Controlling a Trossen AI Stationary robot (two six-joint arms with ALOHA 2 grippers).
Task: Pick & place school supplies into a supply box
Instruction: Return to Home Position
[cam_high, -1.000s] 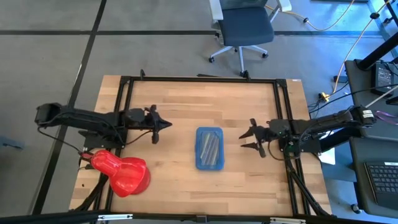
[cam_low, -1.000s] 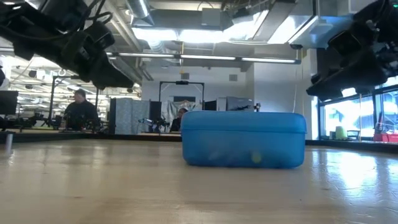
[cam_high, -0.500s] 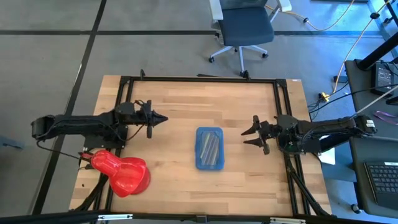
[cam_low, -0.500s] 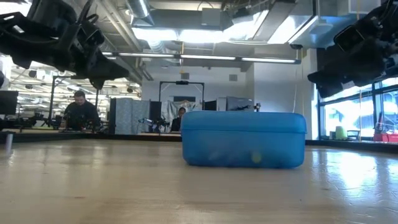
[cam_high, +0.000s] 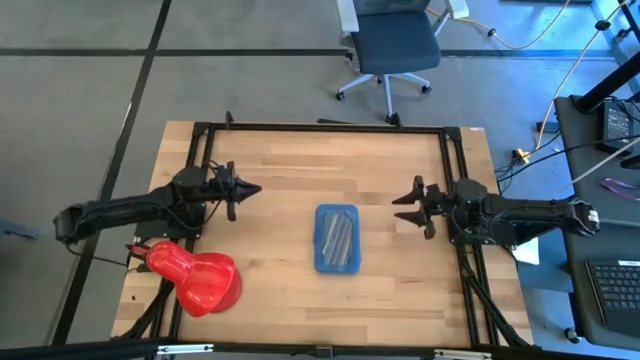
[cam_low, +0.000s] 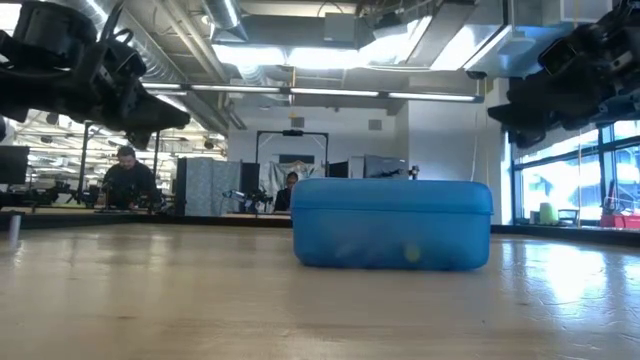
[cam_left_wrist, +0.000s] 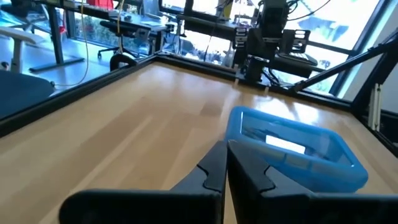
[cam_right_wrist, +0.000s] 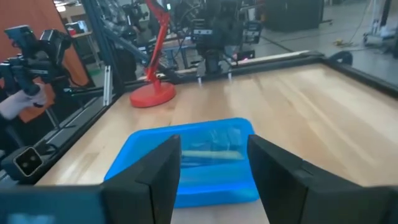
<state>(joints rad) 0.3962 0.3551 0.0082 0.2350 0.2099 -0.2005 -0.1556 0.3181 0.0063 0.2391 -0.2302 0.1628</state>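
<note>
While shut supply box (cam_high: 337, 238) lies mid-table, left gripper (cam_high: 257, 188) pressed together, right gripper (cam_high: 398, 207) spread, both clear.

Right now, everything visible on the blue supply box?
The blue supply box is a flat rectangular case of translucent blue plastic with rounded corners. Its lid is shut, with a seam running round below the top. It lies flat near the middle of the wooden table. Thin pale pens or pencils show faintly through the lid. Nothing else touches it: the left tool and right tool hang apart on either side.
</note>
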